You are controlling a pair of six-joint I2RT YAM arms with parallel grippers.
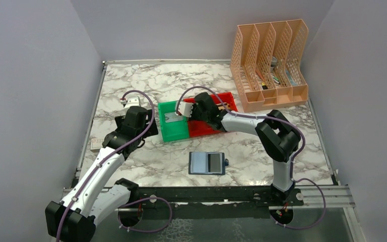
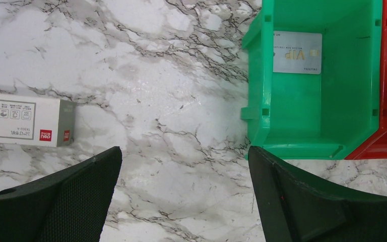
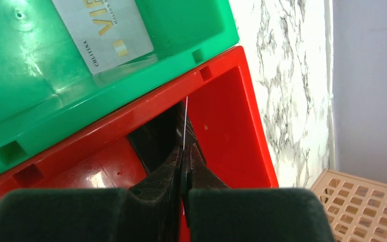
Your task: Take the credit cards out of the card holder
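The card holder (image 1: 207, 163) lies open and flat on the marble table, near the front, showing grey-blue panels and one dark panel. My right gripper (image 3: 184, 151) hangs over the red bin (image 3: 237, 121), shut on a thin credit card (image 3: 186, 118) seen edge-on. A dark card (image 3: 153, 138) lies under it on the red bin's floor. A silver credit card (image 2: 297, 52) lies in the green bin (image 2: 307, 116). My left gripper (image 2: 184, 154) stands wide open over bare marble just left of the green bin, with nothing between its fingers.
A white box (image 2: 22, 121) lies on the table left of my left gripper. The green bin (image 1: 174, 123) and the red bin (image 1: 216, 116) sit side by side mid-table. A peach file rack (image 1: 269, 63) stands at the back right. Grey walls close in the table.
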